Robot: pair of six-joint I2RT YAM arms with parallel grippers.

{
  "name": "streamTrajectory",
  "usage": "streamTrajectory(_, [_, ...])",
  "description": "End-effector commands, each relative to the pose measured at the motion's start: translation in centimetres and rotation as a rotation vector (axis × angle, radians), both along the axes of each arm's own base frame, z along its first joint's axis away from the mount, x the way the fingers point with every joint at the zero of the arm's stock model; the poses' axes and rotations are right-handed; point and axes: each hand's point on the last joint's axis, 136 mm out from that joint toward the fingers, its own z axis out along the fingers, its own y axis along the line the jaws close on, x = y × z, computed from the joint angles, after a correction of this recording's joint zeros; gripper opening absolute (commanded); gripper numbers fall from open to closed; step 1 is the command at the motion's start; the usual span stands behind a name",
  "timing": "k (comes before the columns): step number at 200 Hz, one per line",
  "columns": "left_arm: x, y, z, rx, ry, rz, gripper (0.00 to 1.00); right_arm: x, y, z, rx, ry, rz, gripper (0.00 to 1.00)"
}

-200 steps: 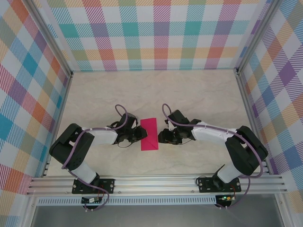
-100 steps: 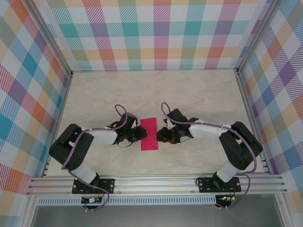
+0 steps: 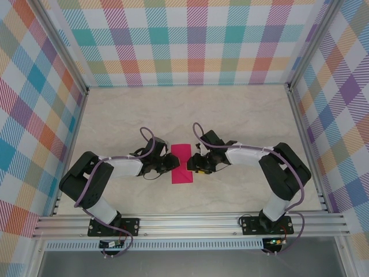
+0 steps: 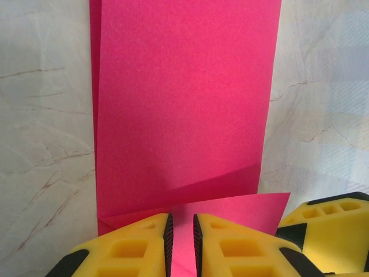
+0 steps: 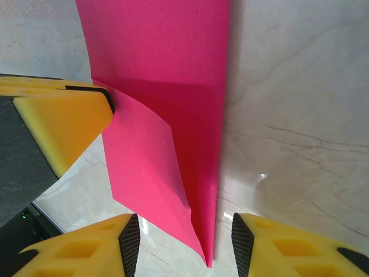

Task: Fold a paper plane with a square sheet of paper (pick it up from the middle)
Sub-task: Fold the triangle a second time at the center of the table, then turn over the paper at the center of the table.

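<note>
- Plain magenta-pink on the square sheet of paper (image 3: 183,167).
- Cream marble with thin brown veins on the table (image 3: 242,115).
- Pastel plaid of teal, pink, orange, purple and yellow on the walls (image 3: 184,40).
- Yellow with black pads on the fingers (image 4: 132,248) of the left end effector (image 4: 182,225) and right end effector (image 5: 184,231).
- Black and white on the arms (image 3: 124,167), silver-grey on the frame rail (image 3: 190,222).

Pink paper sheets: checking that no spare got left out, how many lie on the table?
1. The folded pink sheet lies near the middle of the table, left fingers at one edge, right fingers at the other. Another sheet hidden underneath cannot be ruled out.
</note>
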Motion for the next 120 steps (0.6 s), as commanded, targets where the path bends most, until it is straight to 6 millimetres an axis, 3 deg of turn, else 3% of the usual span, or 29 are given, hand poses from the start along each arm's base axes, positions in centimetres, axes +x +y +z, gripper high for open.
streamTrajectory(1, [0.0,-0.6,-0.1,0.002,-0.004,-0.028,0.19,1.0,1.2,1.0,0.051,-0.005,0.002,0.48])
streamTrajectory(42, [-0.2,-0.2,-0.5,0.019,0.003,-0.027,0.19,1.5,1.7,0.3,0.045,0.016,-0.003,0.46])
streamTrajectory(120, [-0.4,0.1,-1.2,0.043,0.017,-0.030,0.19,1.1,0.7,-1.6,-0.020,0.054,-0.033,0.46])
